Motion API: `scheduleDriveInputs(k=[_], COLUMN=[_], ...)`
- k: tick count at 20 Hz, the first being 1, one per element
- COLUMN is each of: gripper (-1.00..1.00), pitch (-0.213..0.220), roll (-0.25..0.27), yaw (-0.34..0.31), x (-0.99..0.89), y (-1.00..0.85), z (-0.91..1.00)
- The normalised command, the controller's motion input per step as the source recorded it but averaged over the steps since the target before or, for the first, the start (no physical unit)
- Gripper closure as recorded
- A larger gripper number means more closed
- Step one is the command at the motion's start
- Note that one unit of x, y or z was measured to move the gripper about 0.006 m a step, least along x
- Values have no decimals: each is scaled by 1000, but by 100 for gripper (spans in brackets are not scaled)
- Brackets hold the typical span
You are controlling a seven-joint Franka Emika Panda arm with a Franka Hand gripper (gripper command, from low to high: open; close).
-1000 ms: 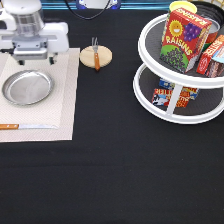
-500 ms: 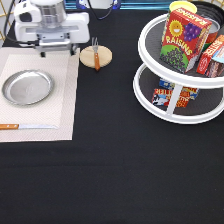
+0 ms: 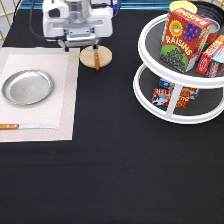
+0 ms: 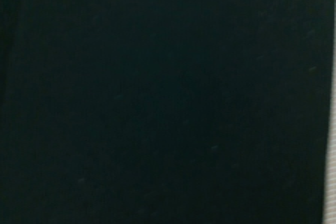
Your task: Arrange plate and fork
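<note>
Rightward along the exterior view's top edge the arm had travelled: a second before, its white hand stood above the placemat's far-left corner, half a second before it was over the mat's top edge, and now the gripper (image 3: 79, 44) hung at about twelve o'clock, just beyond the wooden coaster. Its fingers were spread wide apart, visible below the white body of the hand; nothing could be seen held in it.

Largest of all was the black table (image 3: 115, 170), which filled the picture; the wrist view showed only that same dark cloth (image 4: 165, 115) and a thin pale strip at one edge. Next in size, at about two to three o'clock, stood the white two-tier turntable rack (image 3: 175, 107), with a red raisins box (image 3: 182, 41) on the upper tier and further packets on both tiers. At nine o'clock lay the beige placemat (image 3: 62, 100), touching the exterior view's left edge.

On the placemat, near its middle, rested the plate (image 3: 27, 87), flat and unmoved across the three moments. Along the mat's bottom edge, at about eight o'clock, lay the knife (image 3: 25, 126), handle toward the left edge. At eleven to twelve o'clock, just off the mat's top-right corner, sat the wooden coaster (image 3: 96, 55), and across it lay the fork (image 3: 96, 59), its orange-brown handle pointing toward the exterior view's bottom, its tines beneath the hand.
</note>
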Motion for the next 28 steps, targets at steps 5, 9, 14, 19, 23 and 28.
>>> scheduleDriveInputs(k=[5,9,14,19,23,28], gripper=[-100,-100,-100,-100,-100,-100], pitch=[-47,-30,-35,-59,-70,-87], roll=[-47,-3,-3,-29,-17,-19], yaw=[-45,-52,-16,6,30,27], x=[-641,-706,-553,3,-69,-138], y=[339,0,-29,26,20,58], z=[-349,-418,-380,-271,-270,-323])
